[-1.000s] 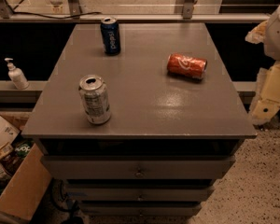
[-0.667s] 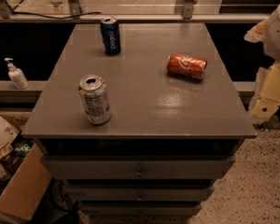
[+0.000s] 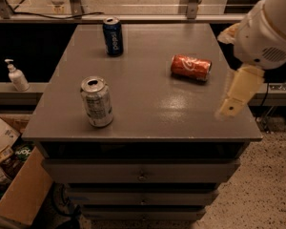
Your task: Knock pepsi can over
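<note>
The pepsi can [image 3: 113, 36], dark blue with white lettering and a silver top, stands upright at the back left of the grey table top [image 3: 148, 104]. My gripper [image 3: 232, 99] hangs from the white arm [image 3: 264, 32] over the table's right front edge, far from the pepsi can and to the right of the red-orange can. It holds nothing that I can see.
A red-orange can [image 3: 191, 67] lies on its side at the right middle. A silver-grey can [image 3: 97, 101] stands upright at the front left. Drawers [image 3: 142, 175] sit below the top. A soap dispenser [image 3: 16, 76] and a cardboard box [image 3: 19, 194] are to the left.
The arm and gripper have moved left, from beside the table to over its right front edge. The cans have not moved.
</note>
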